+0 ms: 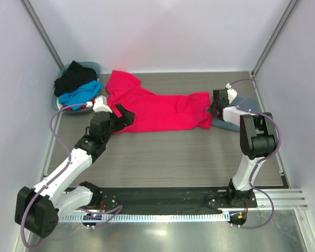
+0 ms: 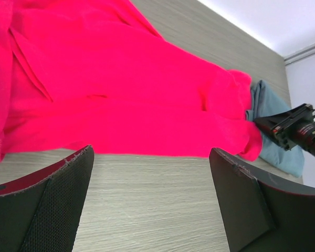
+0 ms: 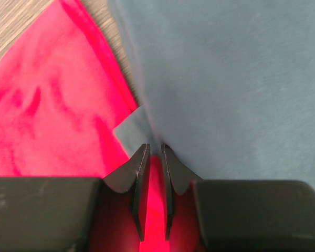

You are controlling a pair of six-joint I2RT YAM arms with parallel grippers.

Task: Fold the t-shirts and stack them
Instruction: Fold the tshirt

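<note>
A bright red-pink t-shirt (image 1: 157, 110) lies spread across the table's middle and covers about the upper half of the left wrist view (image 2: 121, 89). A slate grey-blue t-shirt (image 1: 228, 125) lies at its right end, partly under my right arm. My left gripper (image 1: 123, 114) is open and empty just off the red-pink shirt's near left edge, its jaws wide apart over bare table (image 2: 152, 152). My right gripper (image 1: 216, 105) is down at the red-pink shirt's right end. Its jaws (image 3: 155, 148) are pinched on a fold of the grey-blue t-shirt (image 3: 226, 79), with red-pink cloth (image 3: 42, 121) beside and under them.
A teal basket (image 1: 94, 65) stands at the far left corner, holding a black shirt (image 1: 73, 76) and a bright blue shirt (image 1: 81, 94). White walls and metal posts close in the table on three sides. A black mounting strip runs along the near edge.
</note>
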